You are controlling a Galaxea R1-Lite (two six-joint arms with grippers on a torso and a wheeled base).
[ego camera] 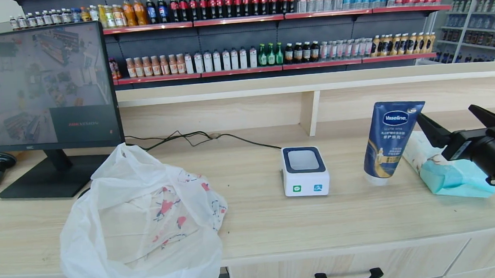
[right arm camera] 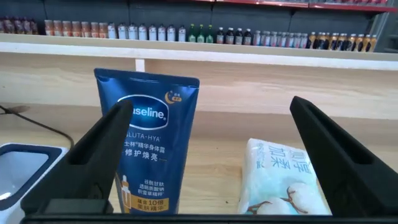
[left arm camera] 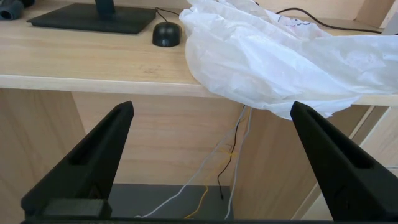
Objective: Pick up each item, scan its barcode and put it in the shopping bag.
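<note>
1. The right gripper [ego camera: 446, 116], wide open and empty, sits at 3 o'clock of the upright lotion tube [ego camera: 387, 141]. A brushing finger could topple the tube onto the tissue pack [ego camera: 451, 173] just beside it.
2. The left gripper [left arm camera: 211, 112], also open and empty, hangs in front of the counter [ego camera: 278, 223] edge.
3. The shopping bag [ego camera: 141, 223], at the scanner's [ego camera: 304, 170] 8 o'clock, lies crumpled; I cannot tell its contents.

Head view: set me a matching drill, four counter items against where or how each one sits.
Things:
1. bag
2. scanner
3. tube
4. tissue pack

Places:
a. upright, just right of the scanner
b. hanging over the front edge of the counter
c. lying flat, farthest right
d. mid-counter, window facing up

Pairs: 1-b, 2-d, 3-a, 4-c.
</note>
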